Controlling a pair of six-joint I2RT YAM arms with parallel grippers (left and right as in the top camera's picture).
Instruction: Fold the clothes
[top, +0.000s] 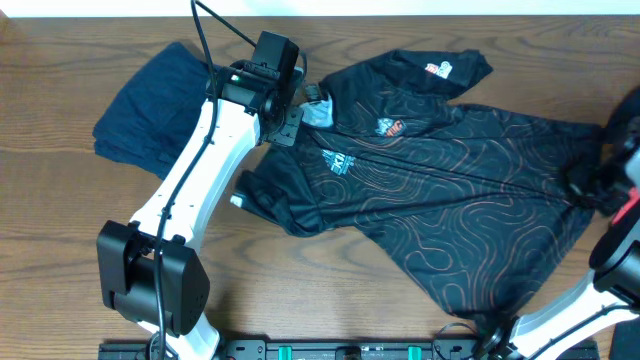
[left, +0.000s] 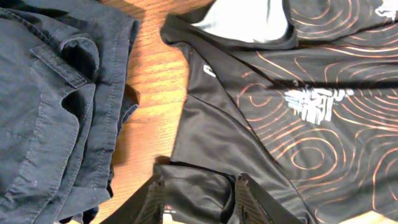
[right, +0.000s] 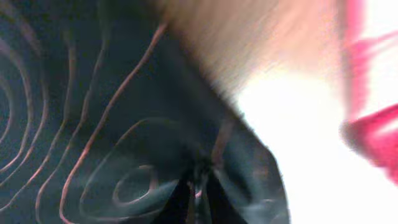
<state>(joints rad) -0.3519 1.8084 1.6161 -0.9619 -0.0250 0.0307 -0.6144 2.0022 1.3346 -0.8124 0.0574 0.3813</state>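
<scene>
The black jersey (top: 450, 190) with orange contour lines lies spread across the middle and right of the table, its light-blue inner collar (top: 318, 112) at the back left. My left gripper (top: 288, 118) hovers by the collar. In the left wrist view its fingers (left: 199, 190) are open and straddle a bunched piece of the jersey's left sleeve (left: 205, 186). My right gripper (top: 592, 185) is at the jersey's right end. In the right wrist view it (right: 199, 183) is shut on a pinched fold of the black fabric (right: 124, 124).
A folded dark-blue garment (top: 150, 100) lies at the back left beside the jersey; it fills the left of the left wrist view (left: 50, 106). Bare wood (left: 155, 81) shows between the two. A blurred red object (right: 373, 124) is at the right of the right wrist view.
</scene>
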